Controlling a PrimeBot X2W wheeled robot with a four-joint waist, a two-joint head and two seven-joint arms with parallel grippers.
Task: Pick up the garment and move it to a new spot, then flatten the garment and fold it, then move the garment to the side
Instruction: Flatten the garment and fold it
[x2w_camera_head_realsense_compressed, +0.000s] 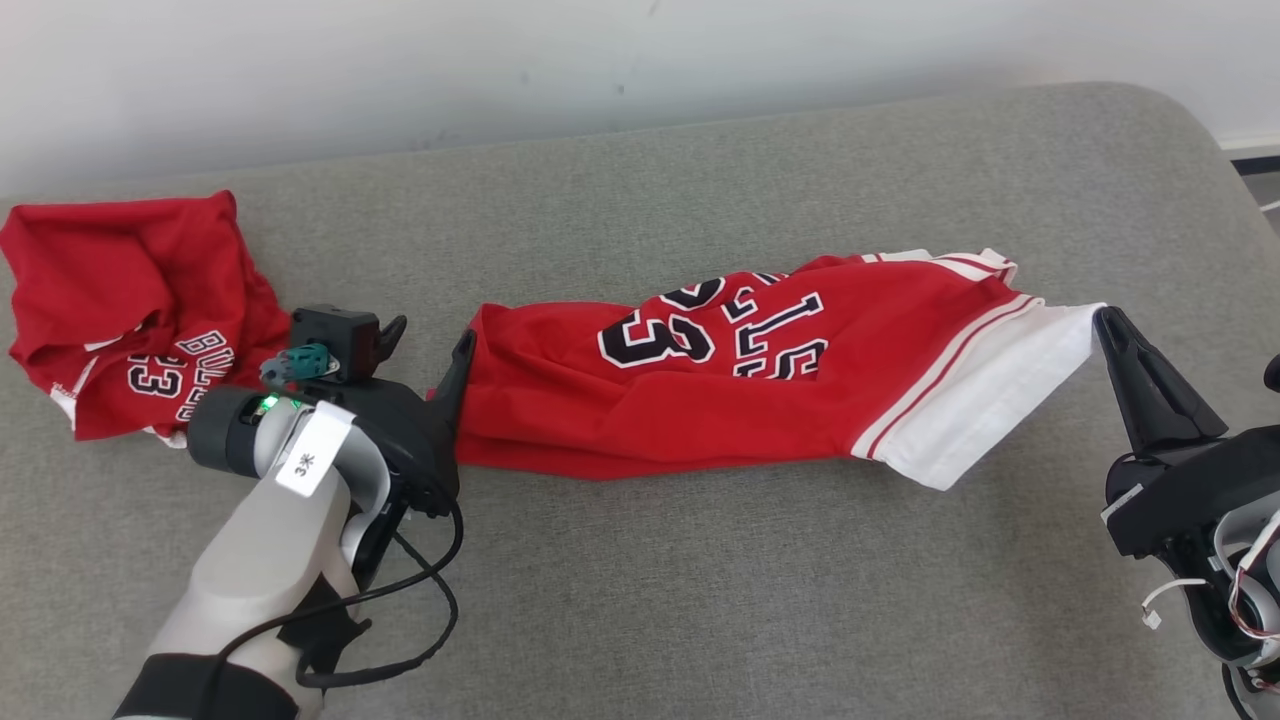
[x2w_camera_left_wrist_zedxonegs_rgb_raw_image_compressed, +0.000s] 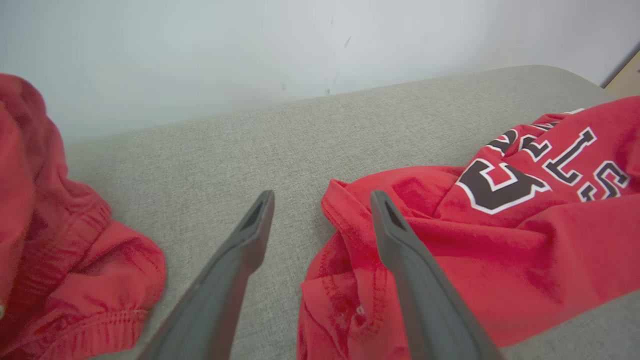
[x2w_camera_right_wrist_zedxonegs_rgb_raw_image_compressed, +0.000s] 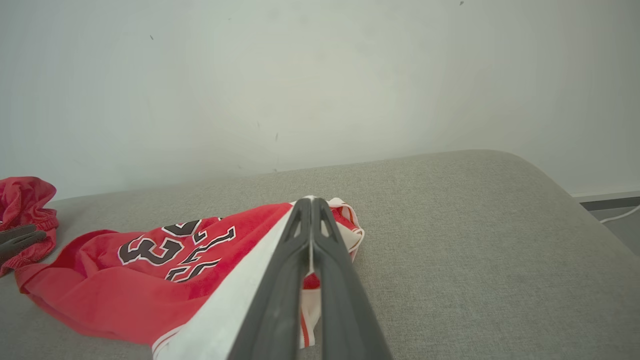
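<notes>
Left gripper (x2w_camera_left_wrist_zedxonegs_rgb_raw_image_compressed: 322, 197) spread; right gripper (x2w_camera_right_wrist_zedxonegs_rgb_raw_image_compressed: 311, 201) pinches garment (x2w_camera_head_realsense_compressed: 700, 410) hem.

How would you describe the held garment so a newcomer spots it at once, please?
Two red garments lie on the grey cushion. The held garment stretches across the middle, its white-banded end pinched by the right gripper; the other garment is crumpled at far left.
</notes>
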